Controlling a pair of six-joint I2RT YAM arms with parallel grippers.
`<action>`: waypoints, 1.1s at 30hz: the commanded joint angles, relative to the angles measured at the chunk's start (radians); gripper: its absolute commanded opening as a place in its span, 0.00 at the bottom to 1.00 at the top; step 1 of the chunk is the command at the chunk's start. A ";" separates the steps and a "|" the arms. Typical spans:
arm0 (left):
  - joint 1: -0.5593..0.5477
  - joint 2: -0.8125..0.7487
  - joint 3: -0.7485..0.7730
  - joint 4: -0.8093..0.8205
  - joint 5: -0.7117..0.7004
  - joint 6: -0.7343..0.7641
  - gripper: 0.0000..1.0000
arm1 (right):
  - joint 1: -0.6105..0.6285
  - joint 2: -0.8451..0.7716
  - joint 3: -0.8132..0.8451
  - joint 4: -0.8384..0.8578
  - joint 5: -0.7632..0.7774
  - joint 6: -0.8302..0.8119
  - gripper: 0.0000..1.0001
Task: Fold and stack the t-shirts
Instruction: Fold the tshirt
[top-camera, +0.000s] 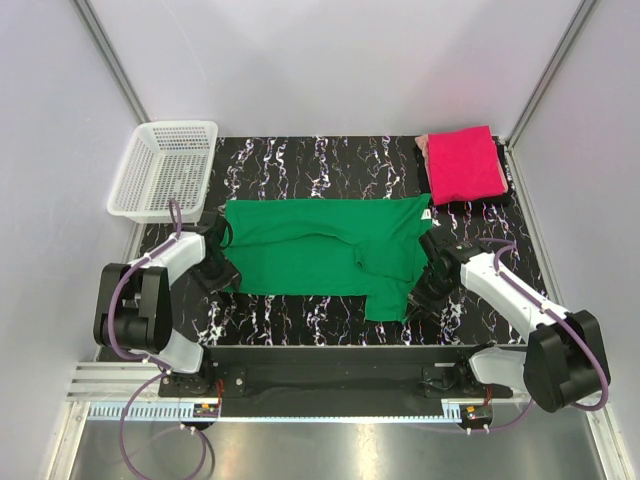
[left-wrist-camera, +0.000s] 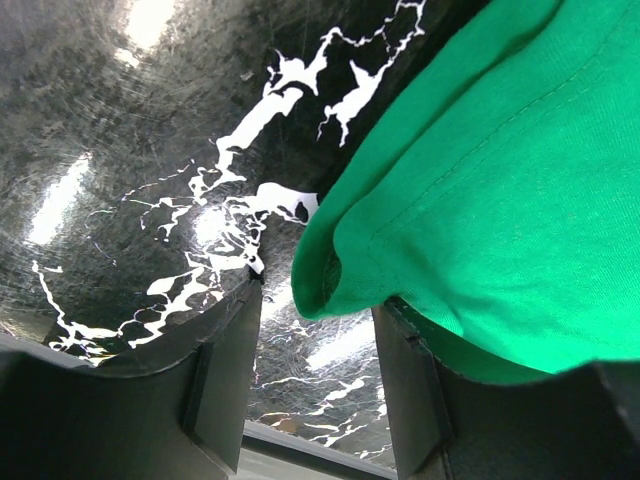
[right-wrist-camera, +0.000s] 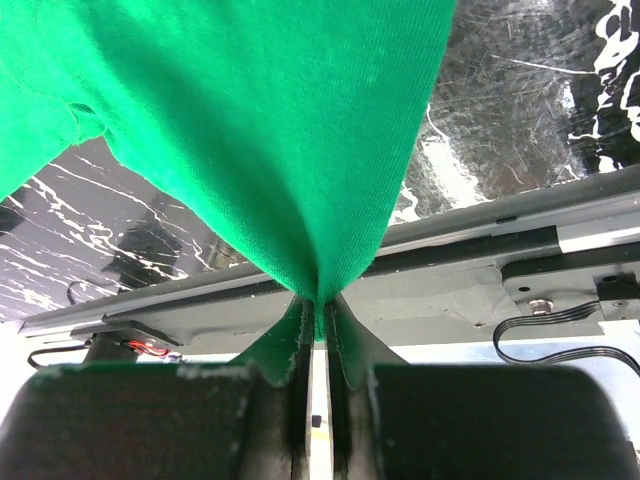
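The white mesh basket (top-camera: 165, 170) sits off the far-left corner of the black marbled mat (top-camera: 300, 165), clear of the work. At the mat's left side the left gripper (top-camera: 215, 265) lies low. Its jaws stand about half apart, with the rolled left edge of the green t-shirt (top-camera: 310, 245) between them. The cloth drapes over one finger but is not pinched.

The green t-shirt is spread across the mat's middle, its long axis running left to right. One sleeve trails toward the mat's near edge on the right half. Each arm is at its own end of the shirt, so neither has to reach across.

Toward the mat's right side, the right gripper (top-camera: 428, 272) is closed tight on the shirt's right edge, and the cloth pulls up into a tent at the pinch. The next move likely depends on the left jaws closing on their edge, so that both ends can lift together.

A bare strip of the mat lies beyond the shirt. The near edge is close behind both grippers. The folded pink t-shirt (top-camera: 462, 162) lies at the mat's far-right corner, just beyond the right arm.
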 joint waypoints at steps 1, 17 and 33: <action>0.007 -0.012 0.036 0.017 0.026 0.016 0.52 | 0.010 0.006 0.021 0.019 -0.016 0.003 0.00; 0.007 -0.086 0.036 0.000 0.075 0.038 0.53 | 0.010 0.027 -0.001 0.050 -0.035 -0.009 0.00; 0.008 -0.014 0.013 0.020 0.042 0.047 0.55 | 0.010 0.029 0.009 0.050 -0.045 -0.017 0.00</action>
